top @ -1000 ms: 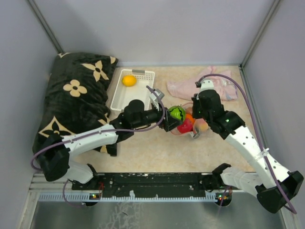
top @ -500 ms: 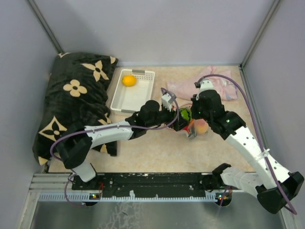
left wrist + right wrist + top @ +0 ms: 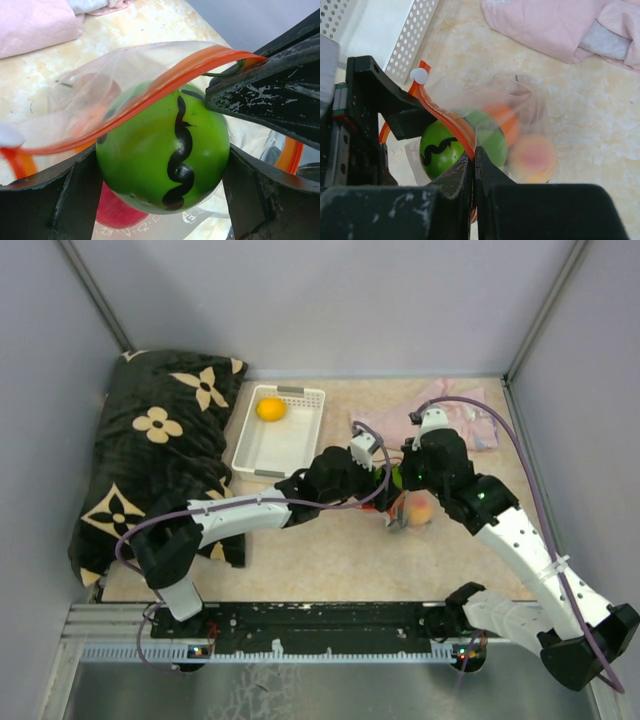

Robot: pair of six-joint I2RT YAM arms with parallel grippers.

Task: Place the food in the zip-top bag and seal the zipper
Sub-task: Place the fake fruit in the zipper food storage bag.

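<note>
The left arm has stretched further right over the worktop, whose near part lies bare. The bag lies just before the pink cloth. The left end effector clamps the green toy, now pushed into the bag mouth under the zipper; the right end effector is pinched tight on that zipper
</note>
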